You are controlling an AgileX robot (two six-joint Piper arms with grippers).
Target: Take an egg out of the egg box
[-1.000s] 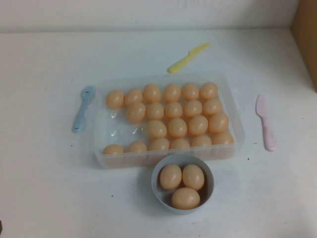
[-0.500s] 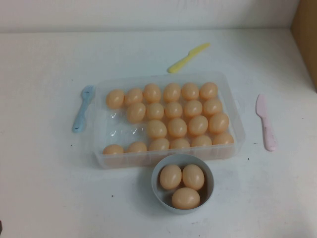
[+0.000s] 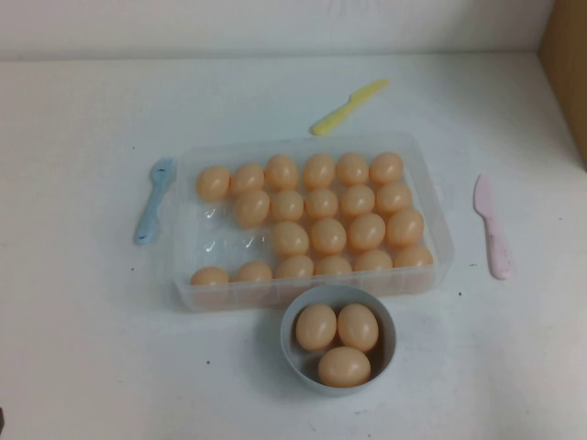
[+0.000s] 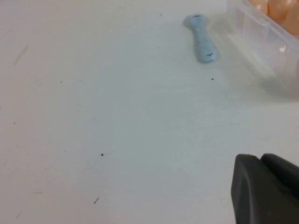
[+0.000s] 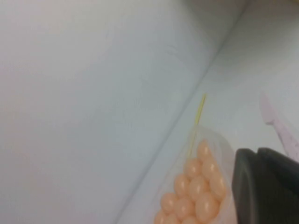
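the egg box (image 3: 188,229) sits mid-surface (image 3: 83,348), most dimples filled; one egg (image 3: 290,238) lies near its centre. a grey bowl (image 3: 291,346) with three eggs touches the box's near edge. the left end effector (image 4: 266,189) hangs off the box's left side, well apart; the right end effector (image 5: 266,186) hangs raised above the box's right side. both are closed and empty.

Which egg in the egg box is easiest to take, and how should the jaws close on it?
The egg at the far left corner of the egg box: from above, jaws across its narrow width, empty dimples beside it. Left gripper and right gripper show only in wrist views.
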